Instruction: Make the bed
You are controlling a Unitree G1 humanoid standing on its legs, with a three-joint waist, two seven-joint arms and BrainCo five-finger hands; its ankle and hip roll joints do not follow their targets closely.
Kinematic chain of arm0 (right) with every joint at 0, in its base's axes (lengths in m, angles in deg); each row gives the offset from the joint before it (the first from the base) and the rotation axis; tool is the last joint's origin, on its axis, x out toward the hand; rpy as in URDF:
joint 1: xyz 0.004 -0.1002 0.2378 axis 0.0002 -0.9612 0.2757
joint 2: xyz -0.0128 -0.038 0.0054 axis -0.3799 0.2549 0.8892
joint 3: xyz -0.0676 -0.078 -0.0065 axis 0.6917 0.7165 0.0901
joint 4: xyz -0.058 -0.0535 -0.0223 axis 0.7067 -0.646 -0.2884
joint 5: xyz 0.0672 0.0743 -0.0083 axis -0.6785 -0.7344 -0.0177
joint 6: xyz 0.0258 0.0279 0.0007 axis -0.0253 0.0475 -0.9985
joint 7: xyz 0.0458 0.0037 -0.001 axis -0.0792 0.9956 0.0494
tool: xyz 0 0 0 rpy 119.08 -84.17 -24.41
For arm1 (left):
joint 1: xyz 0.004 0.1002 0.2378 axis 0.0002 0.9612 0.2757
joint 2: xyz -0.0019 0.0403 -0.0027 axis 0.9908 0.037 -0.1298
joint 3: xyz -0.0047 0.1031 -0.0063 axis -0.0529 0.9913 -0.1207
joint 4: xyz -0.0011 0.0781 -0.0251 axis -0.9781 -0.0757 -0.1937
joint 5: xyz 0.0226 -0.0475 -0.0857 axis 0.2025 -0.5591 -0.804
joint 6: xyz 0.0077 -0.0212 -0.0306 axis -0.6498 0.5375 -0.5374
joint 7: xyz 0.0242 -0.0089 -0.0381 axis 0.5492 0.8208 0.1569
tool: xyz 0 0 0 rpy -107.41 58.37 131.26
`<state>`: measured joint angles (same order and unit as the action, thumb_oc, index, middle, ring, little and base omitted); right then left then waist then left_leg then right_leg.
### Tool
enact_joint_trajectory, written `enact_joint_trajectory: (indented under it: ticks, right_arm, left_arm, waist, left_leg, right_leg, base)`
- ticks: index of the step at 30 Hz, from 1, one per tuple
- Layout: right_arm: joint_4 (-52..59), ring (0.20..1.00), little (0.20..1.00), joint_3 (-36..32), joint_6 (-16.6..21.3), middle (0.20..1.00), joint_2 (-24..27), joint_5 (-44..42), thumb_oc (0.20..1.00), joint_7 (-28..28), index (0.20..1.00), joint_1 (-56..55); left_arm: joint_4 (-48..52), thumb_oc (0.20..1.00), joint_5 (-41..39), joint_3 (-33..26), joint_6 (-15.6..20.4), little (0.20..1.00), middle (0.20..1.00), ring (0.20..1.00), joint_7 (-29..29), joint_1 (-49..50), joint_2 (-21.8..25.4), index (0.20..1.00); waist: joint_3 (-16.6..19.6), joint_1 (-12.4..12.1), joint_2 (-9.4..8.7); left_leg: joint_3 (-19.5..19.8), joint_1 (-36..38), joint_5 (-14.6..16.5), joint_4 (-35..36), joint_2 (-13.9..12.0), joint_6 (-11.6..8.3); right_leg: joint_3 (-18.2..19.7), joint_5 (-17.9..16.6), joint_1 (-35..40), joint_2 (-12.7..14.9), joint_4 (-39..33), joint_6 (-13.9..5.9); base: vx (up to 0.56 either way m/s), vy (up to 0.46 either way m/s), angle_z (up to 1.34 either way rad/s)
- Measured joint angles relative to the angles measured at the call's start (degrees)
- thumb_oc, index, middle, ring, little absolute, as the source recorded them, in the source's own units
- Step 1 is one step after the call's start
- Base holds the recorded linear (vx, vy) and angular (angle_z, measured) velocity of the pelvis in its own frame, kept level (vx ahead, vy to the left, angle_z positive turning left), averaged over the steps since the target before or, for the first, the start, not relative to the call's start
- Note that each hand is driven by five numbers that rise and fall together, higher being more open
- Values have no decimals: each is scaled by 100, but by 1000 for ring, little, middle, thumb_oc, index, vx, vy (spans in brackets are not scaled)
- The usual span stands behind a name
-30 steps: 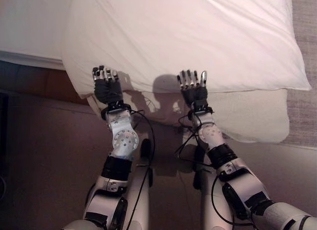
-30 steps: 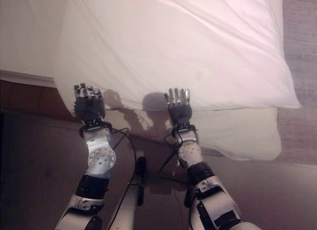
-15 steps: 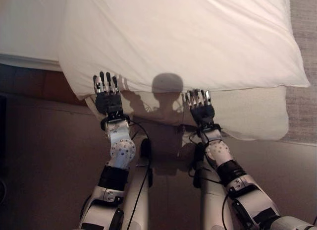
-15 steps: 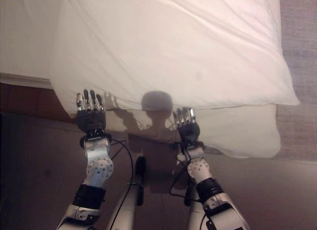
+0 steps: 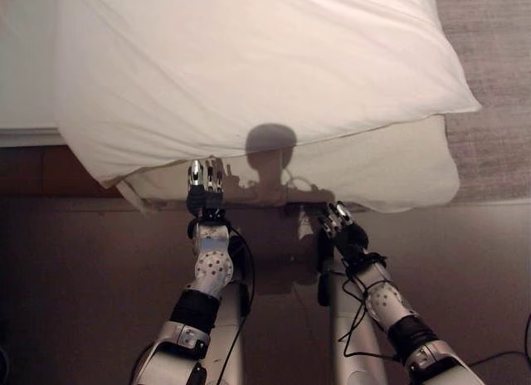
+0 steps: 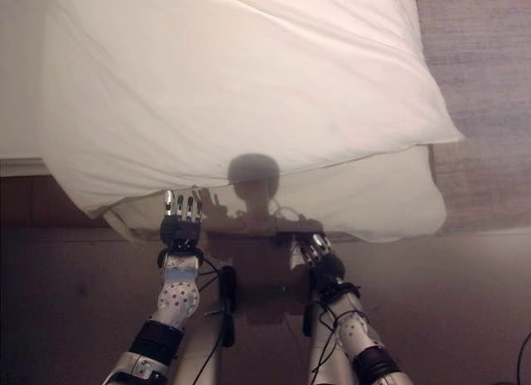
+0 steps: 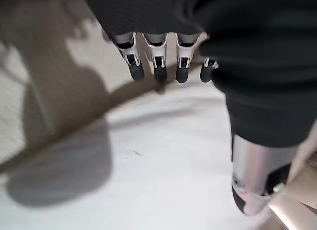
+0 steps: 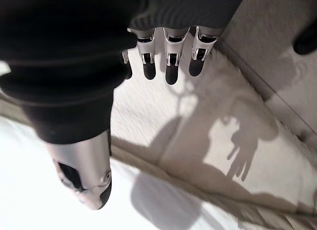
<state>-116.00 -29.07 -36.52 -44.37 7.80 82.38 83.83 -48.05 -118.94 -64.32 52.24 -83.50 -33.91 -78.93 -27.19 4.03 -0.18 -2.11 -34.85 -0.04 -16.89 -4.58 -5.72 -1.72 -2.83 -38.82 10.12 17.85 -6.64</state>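
Observation:
A big white duvet (image 5: 249, 70) lies puffed over the bed, and its near edge overhangs a cream textured blanket (image 5: 390, 169). My left hand (image 5: 205, 198) is open, with straight fingers (image 7: 158, 66) at the blanket's near edge, just under the duvet's rim. My right hand (image 5: 342, 227) is also open and hangs a little short of the blanket's edge, over the floor. Its fingers (image 8: 168, 61) are relaxed and hold nothing. Neither hand grips any cloth.
Brown floor (image 5: 75, 277) runs along the bed's near side. A dark red-brown strip of bed frame (image 5: 33, 165) shows at the left under a white sheet (image 5: 25, 70). Grey textured carpet (image 5: 498, 53) lies to the right of the bed.
The camera has shifted. Both hands have drawn back from the duvet's edge toward me; the right hand has come off the blanket and now sits over the floor.

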Motion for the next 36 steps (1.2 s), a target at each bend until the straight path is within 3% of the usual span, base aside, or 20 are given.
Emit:
enact_joint_trajectory:
  ticks: [5,11,14,22,36]
  right_arm:
    - [104,1000,1000,214,-88,1000,122,151,1000,-2,1000,-230]
    - [301,1000,1000,480,-199,1000,288,479,1000,-65,1000,-435]
    - [371,1000,1000,570,-215,1000,420,574,1000,-92,1000,-576]
    - [677,1000,1000,649,-319,1000,605,641,1000,-199,1000,-904]
    - [953,1000,1000,801,-414,1000,696,632,1000,-286,1000,-974]
  left_arm:
    - [-480,1000,-53,-94,-91,1000,1000,1000,-28,-290,-70,1000]
    - [-1392,1000,-232,-431,-224,1000,1000,1000,28,-979,89,1000]
    - [-1948,1000,-302,-808,-233,1000,1000,1000,113,-1380,352,1000]
    - [-2407,1000,-398,-1274,-232,1000,1000,1000,367,-1942,1064,1000]
    - [-2395,1000,-409,-1227,-181,1000,1000,1000,265,-2552,1403,1000]
  waist:
    - [-24,301,-54]
    - [-51,367,-125]
    - [8,574,-259]
    - [207,770,-589]
    - [304,758,-665]
  left_leg:
    - [-128,20,-10,25,-61,-38]
    - [-290,20,40,7,-155,-61]
    - [-415,3,63,-10,-217,-90]
    - [-400,-318,147,-209,-404,-224]
    - [-364,-712,182,-446,-403,-226]
  right_leg:
    - [132,-46,-86,-79,2,33]
    - [285,-110,-177,-187,-11,56]
    - [392,-133,-268,-264,-20,83]
    - [434,-211,-567,-458,-72,138]
    - [428,-224,-922,-439,93,159]
  base:
    - [-15,-7,-13]
    - [-3,-5,-16]
    - [-3,-14,-19]
    - [-3,-25,-14]
    - [0,0,0]
